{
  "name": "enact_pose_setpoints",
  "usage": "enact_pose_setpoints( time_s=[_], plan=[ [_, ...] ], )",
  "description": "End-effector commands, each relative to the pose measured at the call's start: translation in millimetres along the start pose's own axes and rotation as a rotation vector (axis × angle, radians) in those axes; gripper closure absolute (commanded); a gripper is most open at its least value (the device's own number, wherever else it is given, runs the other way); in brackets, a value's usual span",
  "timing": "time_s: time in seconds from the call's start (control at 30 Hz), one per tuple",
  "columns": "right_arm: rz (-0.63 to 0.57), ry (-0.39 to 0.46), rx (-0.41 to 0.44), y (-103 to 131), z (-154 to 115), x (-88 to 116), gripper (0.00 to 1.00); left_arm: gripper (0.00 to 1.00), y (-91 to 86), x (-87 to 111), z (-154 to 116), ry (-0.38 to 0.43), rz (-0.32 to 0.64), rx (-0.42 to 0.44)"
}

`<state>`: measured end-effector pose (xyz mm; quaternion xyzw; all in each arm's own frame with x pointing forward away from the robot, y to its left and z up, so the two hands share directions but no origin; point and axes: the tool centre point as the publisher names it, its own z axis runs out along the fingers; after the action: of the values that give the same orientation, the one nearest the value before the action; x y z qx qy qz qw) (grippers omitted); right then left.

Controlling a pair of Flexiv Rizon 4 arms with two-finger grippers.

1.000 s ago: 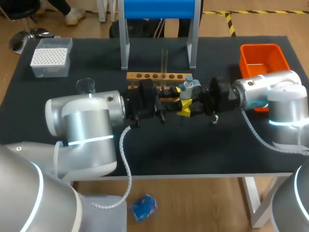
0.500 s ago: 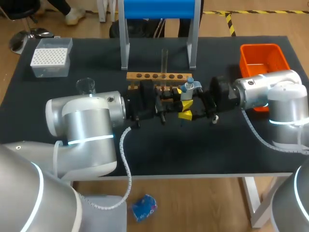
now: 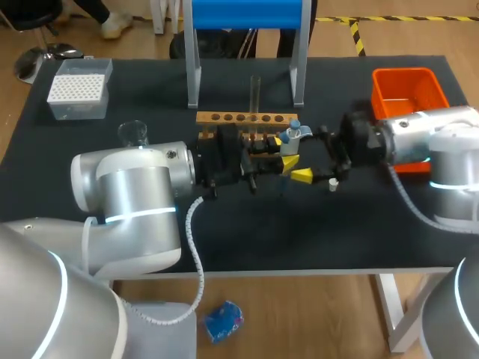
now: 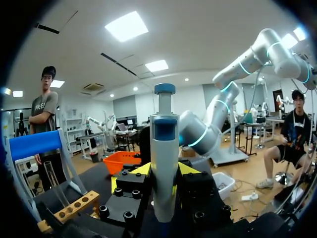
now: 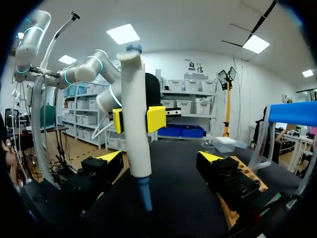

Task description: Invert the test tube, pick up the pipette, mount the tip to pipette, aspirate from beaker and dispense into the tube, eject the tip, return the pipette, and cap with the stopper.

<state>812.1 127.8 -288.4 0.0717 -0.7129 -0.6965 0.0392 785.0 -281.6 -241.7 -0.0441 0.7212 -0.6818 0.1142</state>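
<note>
My left gripper holds the white pipette upright in front of the wooden rack. In the left wrist view the pipette stands clamped between the left gripper fingers, blue plunger up. My right gripper stands wide open just to the right of the pipette. In the right wrist view the pipette is ahead of the open right gripper and touches neither finger. The glass test tube stands upright in the rack. The beaker sits at the left.
The tip box is at the back left and an orange bin at the back right. A blue-topped stand rises behind the rack. A small white piece lies on the mat below the right gripper.
My right gripper has opened off the pipette and drawn back to the right. The left gripper has stayed in place, still gripping the pipette.
</note>
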Motion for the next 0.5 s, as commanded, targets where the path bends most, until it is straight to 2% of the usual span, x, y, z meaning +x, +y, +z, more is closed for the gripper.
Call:
enact_pose_setpoints(
  time_s=[0.03,0.27,0.5],
  plan=[
    [-0.010,-0.035,0.016,13.0,-33.2,8.7,0.00,1.00,-1.1,1.0,0.0,-0.002,0.001,-0.003],
    [-0.032,-0.086,0.057,29.8,-63.0,-1.8,0.00,1.00,-1.1,1.0,0.0,-0.002,0.001,-0.003],
    [-0.032,-0.086,0.057,29.8,-63.0,-1.8,0.00,1.00,-1.1,1.0,0.0,-0.002,0.001,-0.003]
  ],
)
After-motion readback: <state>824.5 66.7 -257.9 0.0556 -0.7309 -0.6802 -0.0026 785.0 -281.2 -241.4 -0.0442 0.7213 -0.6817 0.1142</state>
